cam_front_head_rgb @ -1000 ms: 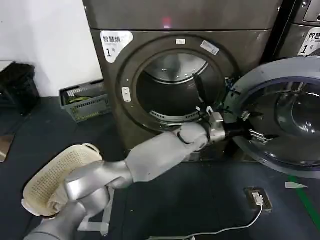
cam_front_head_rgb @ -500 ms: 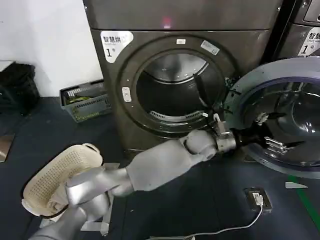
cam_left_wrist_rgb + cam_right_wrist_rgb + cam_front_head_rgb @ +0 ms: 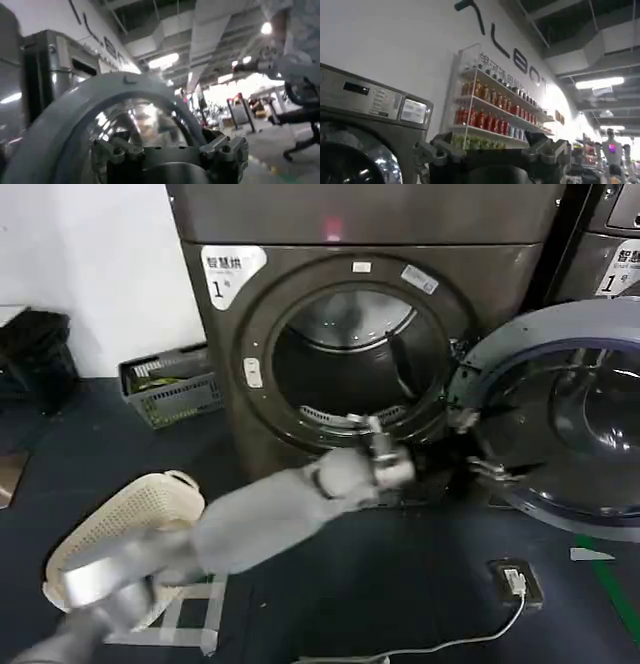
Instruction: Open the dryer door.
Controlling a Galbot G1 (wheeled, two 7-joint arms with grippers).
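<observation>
The dryer door [image 3: 560,424] is seen swung wide open just beyond the left gripper [image 3: 492,471], whose jaws are spread apart and grasp nothing.

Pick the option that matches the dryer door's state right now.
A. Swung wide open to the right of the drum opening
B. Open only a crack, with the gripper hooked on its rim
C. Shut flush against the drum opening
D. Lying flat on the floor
A: the dryer door stands swung out to the right of the drum opening, its grey inner side facing the head camera, while the left gripper sits low near its inner face.
</observation>
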